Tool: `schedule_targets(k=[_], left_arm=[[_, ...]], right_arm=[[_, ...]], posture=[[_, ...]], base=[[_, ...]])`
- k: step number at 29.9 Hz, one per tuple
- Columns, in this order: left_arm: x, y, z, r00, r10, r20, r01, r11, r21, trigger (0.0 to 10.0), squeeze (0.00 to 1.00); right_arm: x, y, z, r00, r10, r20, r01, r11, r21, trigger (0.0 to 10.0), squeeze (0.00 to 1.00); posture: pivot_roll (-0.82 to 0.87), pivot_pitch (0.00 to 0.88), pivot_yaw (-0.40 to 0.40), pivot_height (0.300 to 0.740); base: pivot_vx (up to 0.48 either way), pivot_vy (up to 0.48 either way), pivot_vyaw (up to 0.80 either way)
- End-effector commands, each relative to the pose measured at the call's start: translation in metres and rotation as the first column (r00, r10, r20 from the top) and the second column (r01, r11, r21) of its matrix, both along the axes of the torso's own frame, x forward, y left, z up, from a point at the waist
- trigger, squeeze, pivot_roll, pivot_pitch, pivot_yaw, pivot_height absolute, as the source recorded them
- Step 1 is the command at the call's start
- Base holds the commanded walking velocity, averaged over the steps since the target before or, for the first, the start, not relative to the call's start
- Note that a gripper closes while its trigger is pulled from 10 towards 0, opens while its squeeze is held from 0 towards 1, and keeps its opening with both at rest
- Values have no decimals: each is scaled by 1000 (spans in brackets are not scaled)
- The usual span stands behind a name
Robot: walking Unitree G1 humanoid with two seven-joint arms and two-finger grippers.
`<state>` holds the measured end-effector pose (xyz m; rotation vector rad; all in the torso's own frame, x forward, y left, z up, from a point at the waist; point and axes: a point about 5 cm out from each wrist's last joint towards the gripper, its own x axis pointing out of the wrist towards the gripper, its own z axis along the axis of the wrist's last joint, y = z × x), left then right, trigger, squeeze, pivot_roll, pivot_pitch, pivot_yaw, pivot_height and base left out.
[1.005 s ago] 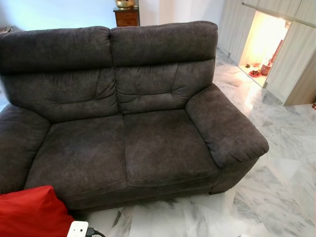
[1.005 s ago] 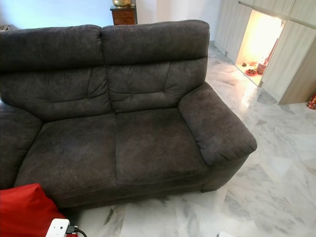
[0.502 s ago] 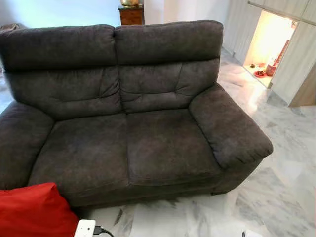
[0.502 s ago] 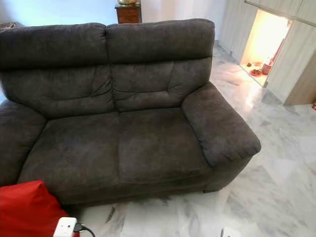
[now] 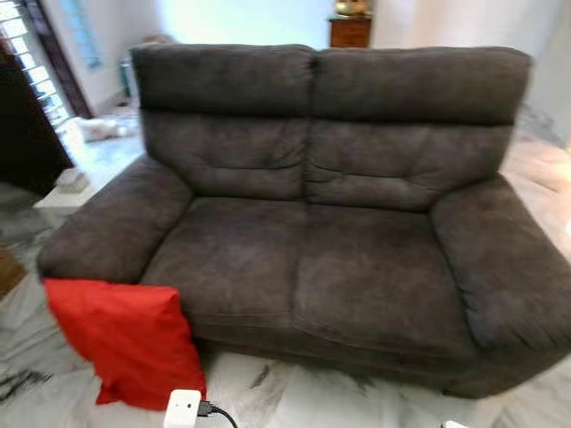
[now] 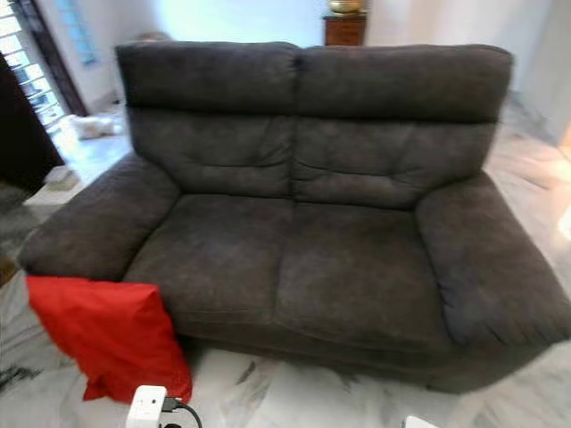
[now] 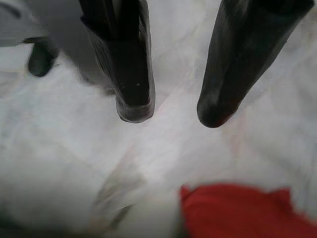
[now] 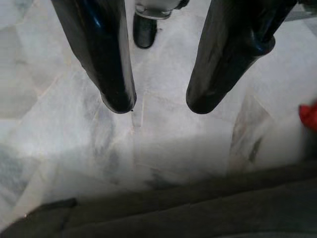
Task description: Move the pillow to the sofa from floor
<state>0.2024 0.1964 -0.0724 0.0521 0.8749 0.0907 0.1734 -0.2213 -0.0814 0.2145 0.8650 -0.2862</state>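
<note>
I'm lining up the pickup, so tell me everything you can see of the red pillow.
The red pillow is plain, soft-looking fabric, roughly square with a creased top edge. It stands tilted on the marble floor, leaning against the front of the dark grey sofa below its armrest on the robot's left. The white block seen at its lower corner is part of the robot's own left arm. The left end effector hangs open above the floor near it, not touching.

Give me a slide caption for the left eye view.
Red pillow on the marble floor, leaning against the dark grey sofa below its armrest, not yet lifted onto the seat.
</note>
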Motion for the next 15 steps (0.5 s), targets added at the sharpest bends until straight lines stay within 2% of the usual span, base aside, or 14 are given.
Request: schedule_targets(k=[1, 11, 15], left_arm=[[-7, 0, -4, 1000, -4, -19, 4, 1000, 0, 10000, 0], [-8, 3, -3, 1000, -7, -8, 7, 1000, 14, 10000, 0], [-4, 16, 2, 1000, -5, 26, 4, 999, 36, 10000, 0]], right_arm=[[-2, 2, -1, 1000, 5, -8, -5, 1000, 9, 10000, 0], [-3, 3, -2, 1000, 10, -3, -10, 1000, 14, 10000, 0], [-3, 4, -2, 1000, 12, -4, -12, 1000, 13, 10000, 0]], posture=[[38, 28, 18, 740], [39, 10, 22, 740], [34, 0, 26, 740]], base=[[0, 0, 800], [0, 0, 800], [0, 0, 800]])
